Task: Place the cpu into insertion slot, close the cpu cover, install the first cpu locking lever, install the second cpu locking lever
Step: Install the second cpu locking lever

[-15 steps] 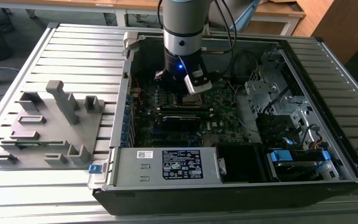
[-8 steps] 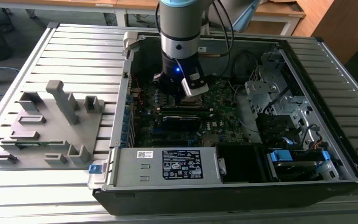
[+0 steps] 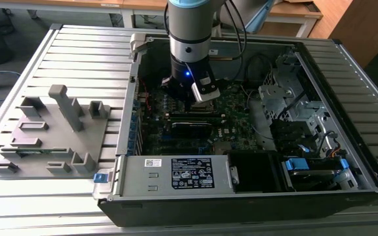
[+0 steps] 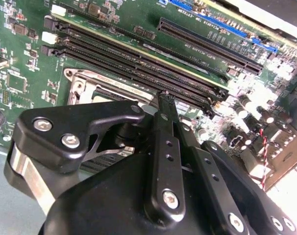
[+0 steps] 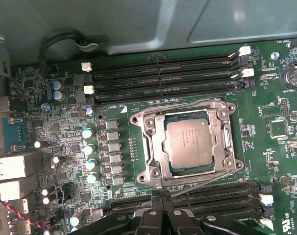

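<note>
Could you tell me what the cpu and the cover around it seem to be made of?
The cpu looks like dull grey metal on top: flat, matte, with an even sheen and faint print. The cover appears to be brighter bare metal, probably stamped steel, judging by its shiny silver frame and thin edges. Neither can be confirmed by sight.

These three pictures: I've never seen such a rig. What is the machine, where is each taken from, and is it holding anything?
The machine is a robot arm reaching down into an open computer case on a slatted table. The exterior view looks on from off the arm; both wrist views ride near its gripper. In the first wrist view, the cpu already sits in the insertion slot, with the cpu cover closed around it. The black fingers look pressed together, holding nothing, beside the memory slots. A grey parts holder lies beside the case.
</note>
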